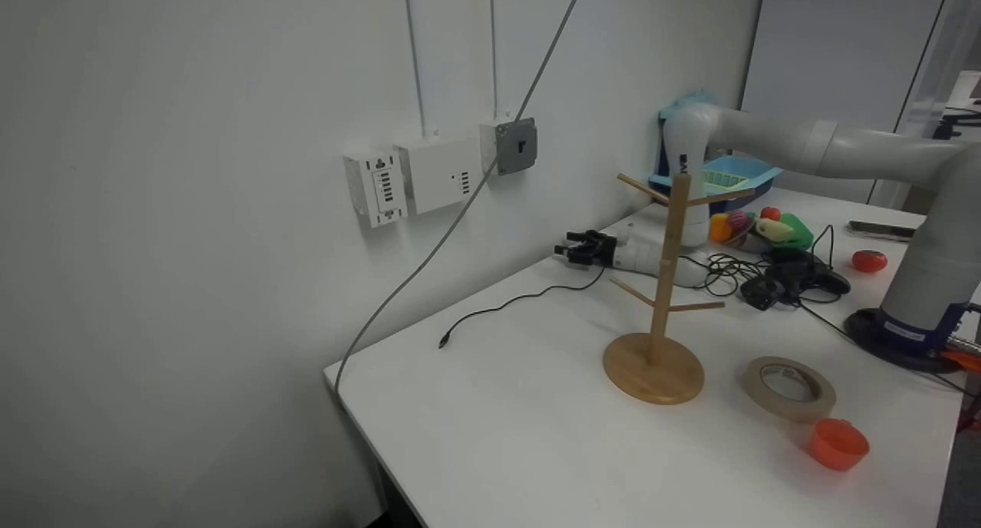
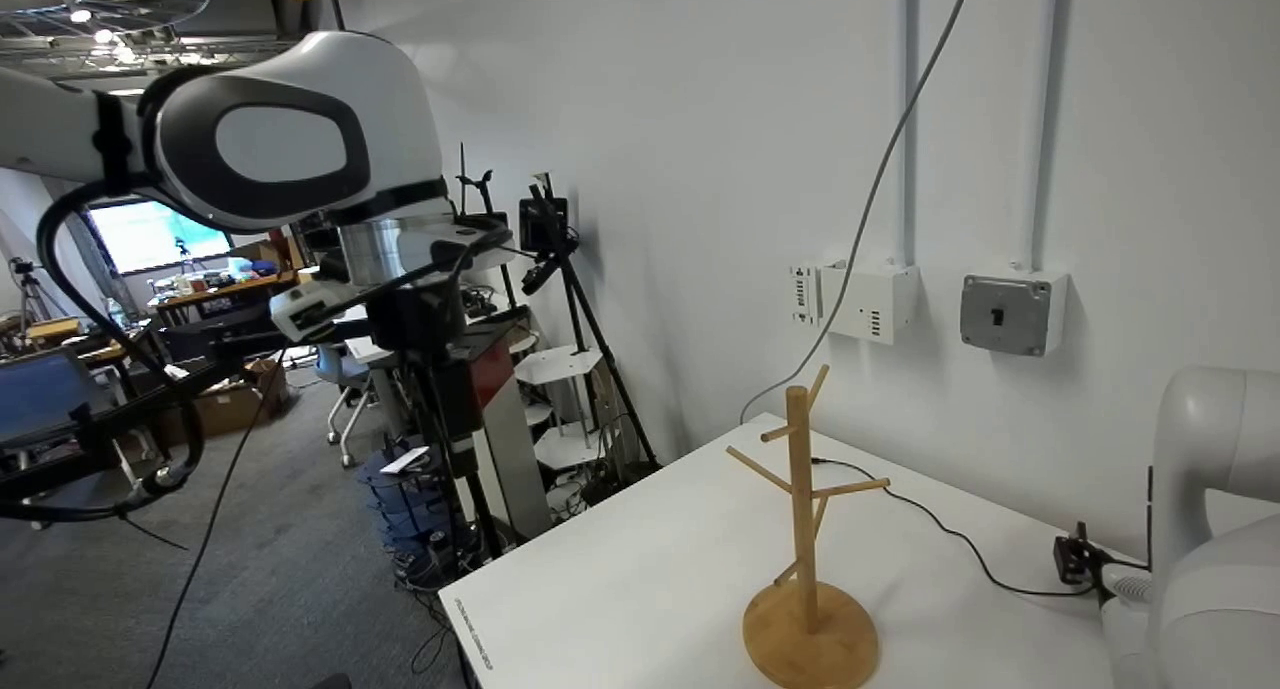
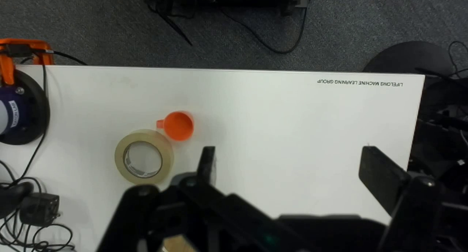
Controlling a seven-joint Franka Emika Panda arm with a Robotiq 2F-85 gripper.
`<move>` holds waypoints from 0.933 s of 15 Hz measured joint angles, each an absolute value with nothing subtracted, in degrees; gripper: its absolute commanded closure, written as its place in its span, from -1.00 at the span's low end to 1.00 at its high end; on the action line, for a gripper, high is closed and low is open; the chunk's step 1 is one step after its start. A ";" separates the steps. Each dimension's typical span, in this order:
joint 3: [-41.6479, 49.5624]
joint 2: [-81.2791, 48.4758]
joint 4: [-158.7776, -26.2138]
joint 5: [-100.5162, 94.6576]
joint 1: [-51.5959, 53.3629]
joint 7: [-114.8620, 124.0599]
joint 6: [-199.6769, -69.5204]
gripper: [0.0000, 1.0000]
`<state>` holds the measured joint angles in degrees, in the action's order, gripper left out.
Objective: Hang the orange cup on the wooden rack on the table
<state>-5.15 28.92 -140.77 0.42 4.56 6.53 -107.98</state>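
Observation:
The orange cup [image 1: 839, 445] stands upright on the white table [image 1: 521, 444], beside the tape roll. In the wrist view the cup [image 3: 179, 126] shows its open top, with its small handle pointing left; it is out of view in an exterior view. The wooden rack [image 1: 668, 271] stands upright with bare pegs; it also shows in an exterior view [image 2: 803, 514], and only a sliver of its base [image 3: 178, 244] shows in the wrist view. My gripper [image 3: 289, 160] is wide open and empty, high above the table, with the cup beyond its left finger. The gripper also hangs in an exterior view [image 2: 450, 409].
A beige tape roll [image 3: 142, 135] lies close against the cup. Another grey arm [image 1: 820, 149] is mounted on the table, its black hand [image 1: 590, 248] near the wall. Tangled cables with a black device [image 1: 797, 279], toy food [image 1: 766, 229] and a red tomato [image 1: 869, 261] lie behind.

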 measured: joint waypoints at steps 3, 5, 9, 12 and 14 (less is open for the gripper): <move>-5.28 27.54 -140.82 0.38 4.56 6.53 -108.00 -1.00; -5.22 26.07 -140.89 -0.01 4.39 6.56 -108.59 -1.00; -4.90 22.49 -141.14 -1.56 2.79 6.58 -112.65 -1.00; -4.33 19.70 -141.13 -2.68 1.35 6.61 -115.88 -1.00; -3.71 18.24 -140.87 -2.77 0.74 6.61 -116.50 -1.00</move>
<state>-3.71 18.24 -140.87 -2.77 0.74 6.61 -116.50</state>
